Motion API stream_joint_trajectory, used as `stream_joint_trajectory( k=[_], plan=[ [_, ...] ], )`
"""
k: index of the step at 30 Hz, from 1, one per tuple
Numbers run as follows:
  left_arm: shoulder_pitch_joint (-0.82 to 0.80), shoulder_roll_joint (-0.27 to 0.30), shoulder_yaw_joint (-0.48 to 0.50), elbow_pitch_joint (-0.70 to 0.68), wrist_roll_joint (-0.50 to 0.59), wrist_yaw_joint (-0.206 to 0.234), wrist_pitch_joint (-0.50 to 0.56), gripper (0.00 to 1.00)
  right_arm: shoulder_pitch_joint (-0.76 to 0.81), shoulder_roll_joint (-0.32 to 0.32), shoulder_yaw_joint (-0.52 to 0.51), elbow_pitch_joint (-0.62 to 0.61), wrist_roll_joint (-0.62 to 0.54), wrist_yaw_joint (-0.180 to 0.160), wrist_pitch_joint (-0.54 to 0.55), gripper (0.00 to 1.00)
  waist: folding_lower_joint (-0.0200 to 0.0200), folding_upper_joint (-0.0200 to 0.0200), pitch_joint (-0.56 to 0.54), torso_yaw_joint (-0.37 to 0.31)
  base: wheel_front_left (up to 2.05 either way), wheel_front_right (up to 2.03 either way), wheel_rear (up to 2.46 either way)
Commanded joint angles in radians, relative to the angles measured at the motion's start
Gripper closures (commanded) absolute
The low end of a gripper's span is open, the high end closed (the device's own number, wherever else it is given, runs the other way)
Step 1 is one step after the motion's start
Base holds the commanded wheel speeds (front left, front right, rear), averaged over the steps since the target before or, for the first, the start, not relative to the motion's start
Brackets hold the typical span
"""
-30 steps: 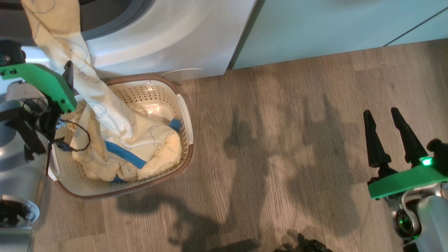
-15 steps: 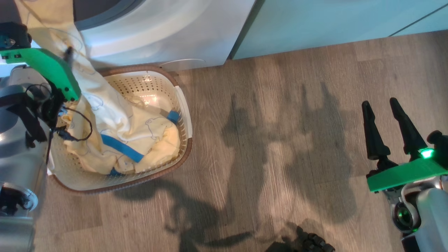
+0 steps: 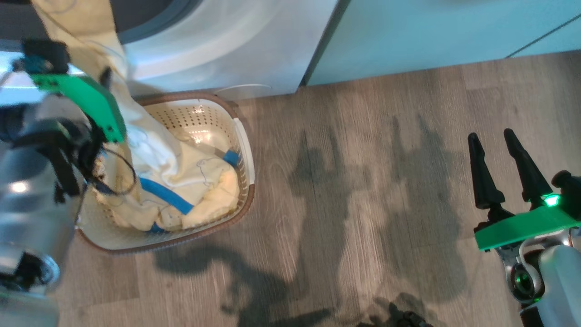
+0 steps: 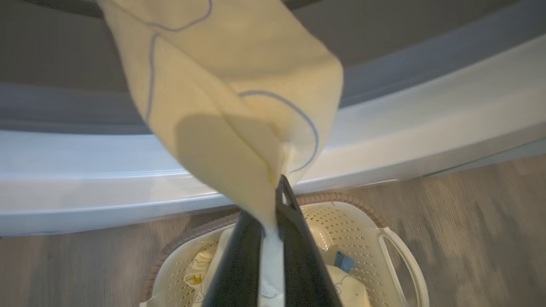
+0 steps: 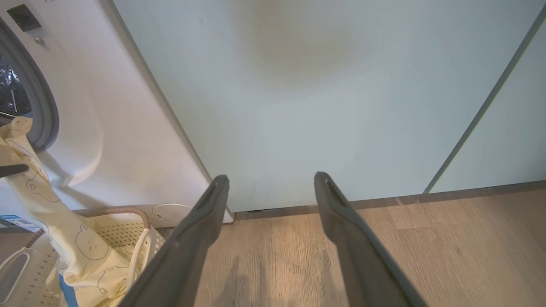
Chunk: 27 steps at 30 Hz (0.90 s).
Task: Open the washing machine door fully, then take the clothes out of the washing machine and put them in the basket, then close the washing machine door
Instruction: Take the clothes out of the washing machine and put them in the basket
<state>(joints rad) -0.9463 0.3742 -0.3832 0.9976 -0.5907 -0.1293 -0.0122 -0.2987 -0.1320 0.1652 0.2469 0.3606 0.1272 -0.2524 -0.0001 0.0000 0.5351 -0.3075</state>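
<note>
A pale yellow garment of the clothes (image 3: 150, 145) hangs from the washing machine (image 3: 236, 41) drum mouth down into the cream basket (image 3: 199, 119), where more clothes with blue trim (image 3: 209, 184) lie. My left gripper (image 3: 106, 77) is at the hanging cloth just above the basket. The left wrist view shows the left gripper (image 4: 277, 200) shut on a fold of the cloth (image 4: 230, 85), with the basket (image 4: 396, 247) below. My right gripper (image 3: 491, 135) hovers open over the floor to the right, holding nothing. The washing machine door is out of view.
Pale green cabinets (image 3: 431, 32) stand right of the machine, and my right gripper (image 5: 271, 183) faces them. Wood floor (image 3: 363, 181) spreads between the basket and the right arm. The basket (image 5: 140, 243) sits against the machine's base.
My left gripper has shut on the hanging cloth. The head camera has shifted a little. The right gripper stays open in the same place.
</note>
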Motion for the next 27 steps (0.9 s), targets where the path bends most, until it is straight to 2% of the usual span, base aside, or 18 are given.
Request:
stream_joint_trajectory(
  k=[1, 9, 16, 27],
  plan=[
    [0.02, 0.04, 0.006, -0.028, -0.009, -0.001, -0.011, 1.0, 0.006, -0.018, 0.014, -0.023, -0.002, 0.003, -0.009, 0.0, 0.0001, 0.0, -0.014, 0.01, 0.0, 0.0, 0.0],
    [0.159, -0.013, -0.108, -0.072, -0.048, -0.001, -0.056, 1.0, 0.023, -0.032, 0.018, -0.017, -0.003, 0.003, -0.009, 0.0, 0.0001, 0.0, -0.073, 0.052, 0.0, 0.0, 0.0],
    [0.252, -0.056, -0.178, -0.071, -0.075, -0.001, -0.048, 1.0, 0.027, -0.036, 0.022, -0.017, 0.0, 0.003, -0.009, 0.0, 0.0001, 0.0, -0.094, 0.063, 0.0, 0.0, 0.0],
    [0.236, -0.072, -0.206, 0.037, -0.112, -0.001, -0.042, 1.0, 0.005, -0.029, 0.034, -0.026, 0.009, 0.003, -0.009, 0.0, 0.0001, 0.0, -0.039, 0.026, 0.0, 0.0, 0.0]
  ],
)
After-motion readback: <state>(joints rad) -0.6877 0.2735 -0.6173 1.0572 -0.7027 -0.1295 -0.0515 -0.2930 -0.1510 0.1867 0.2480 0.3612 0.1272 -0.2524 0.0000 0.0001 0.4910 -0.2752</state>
